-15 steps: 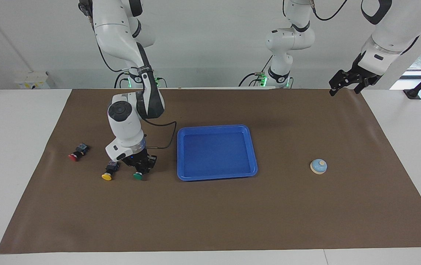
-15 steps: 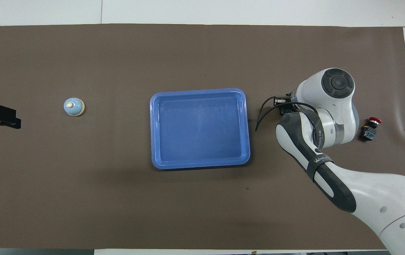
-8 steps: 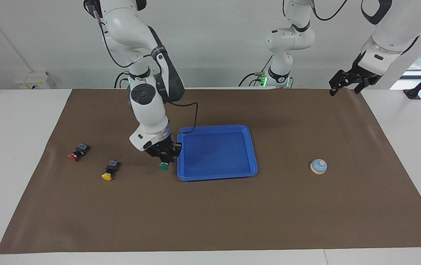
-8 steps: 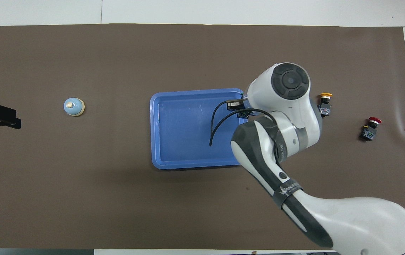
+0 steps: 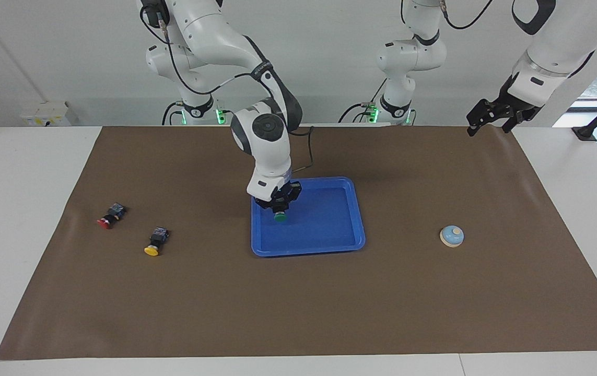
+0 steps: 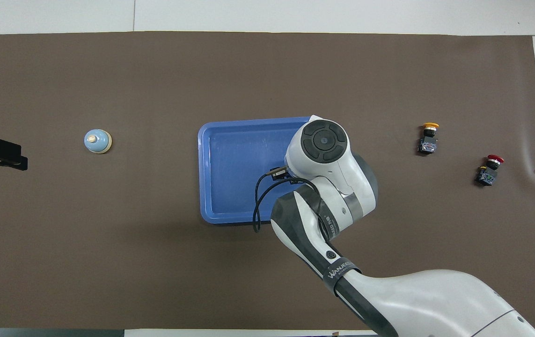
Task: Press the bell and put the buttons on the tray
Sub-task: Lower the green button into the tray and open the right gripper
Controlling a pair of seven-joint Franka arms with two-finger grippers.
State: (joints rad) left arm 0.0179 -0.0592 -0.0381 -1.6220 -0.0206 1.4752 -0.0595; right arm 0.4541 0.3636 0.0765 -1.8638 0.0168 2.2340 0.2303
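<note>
One of the three small push-button switches, the black-bodied one with the round green cap (image 5: 279, 217), hung in the right gripper (image 5: 279, 208), whose jaws were pinched shut on its black body. We saw it over the shallow bright blue rectangular plastic tray (image 5: 329, 248), at the end of the tray toward the right arm's end of the table, not yet set down as far as we could judge. Its long axis ran close to level, cap pointing away from the robots.

We judged the step in hand to be the lowering and release: come straight down inside the raised rim, let go only when the switch is at the floor, and expect it to lie on its side.

Two switches lay on the brown mat of the table toward the right arm's end: the yellow-capped one (image 6: 429, 137) and the red-capped one (image 6: 489, 169), each on its side, long axis running roughly away from the robots, cap at the farther end.

We saw the small light-blue domed bell with a cream knob (image 5: 452, 235) standing toward the left arm's end. The left gripper (image 5: 488, 119) waited raised above the table edge, its jaws spread.
</note>
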